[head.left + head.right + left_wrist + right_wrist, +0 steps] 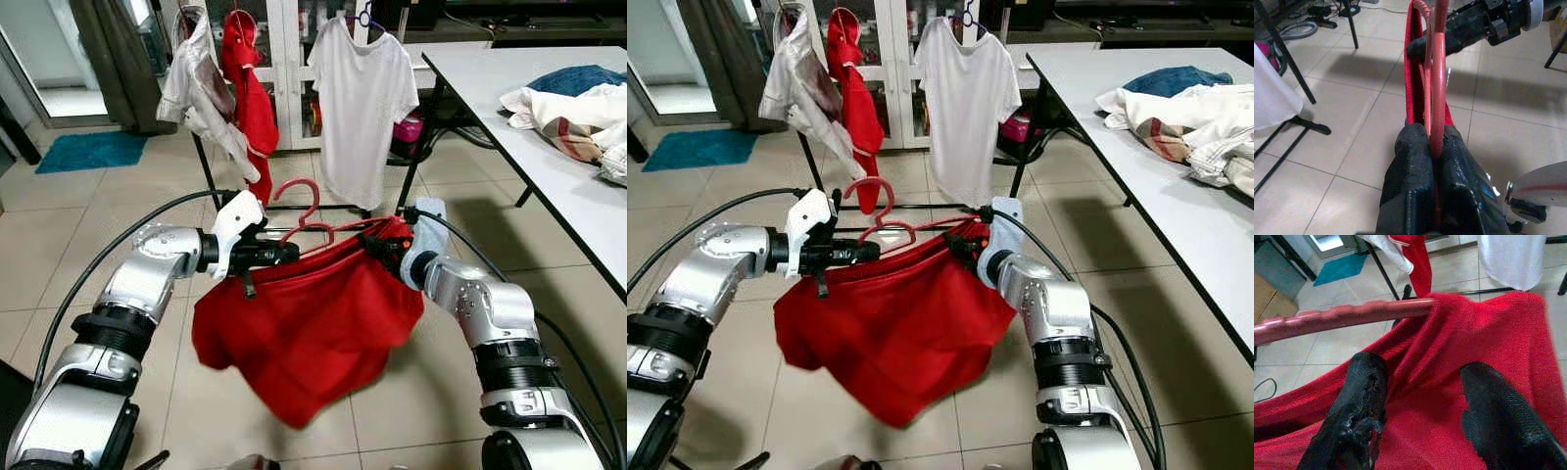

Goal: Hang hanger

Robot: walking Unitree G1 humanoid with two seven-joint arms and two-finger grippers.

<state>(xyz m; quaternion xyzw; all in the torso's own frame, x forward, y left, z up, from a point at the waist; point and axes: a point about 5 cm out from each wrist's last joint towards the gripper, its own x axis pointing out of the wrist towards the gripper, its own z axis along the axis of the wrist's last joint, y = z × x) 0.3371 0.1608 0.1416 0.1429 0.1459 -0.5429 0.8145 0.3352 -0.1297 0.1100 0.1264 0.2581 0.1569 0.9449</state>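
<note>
A red plastic hanger [314,200] is held level in front of me, its hook pointing up. My left gripper [287,255] is shut on one end of it; in the left wrist view both fingers [1415,161] squeeze the red rod [1438,83]. A red shirt [304,323] droops from the hanger, bunched along its top edge. My right gripper [384,245] is at the shirt's other shoulder, open, with its fingers [1359,396] spread over the red cloth [1488,333] just below the hanger's ribbed arm [1342,316].
A black clothes rack [204,171] stands ahead with a pale patterned garment [196,83], a red garment [250,88] and a white T-shirt [361,108] hanging on it. A white table [509,108] with a clothes pile [578,103] runs along the right. A blue mat [93,150] lies far left.
</note>
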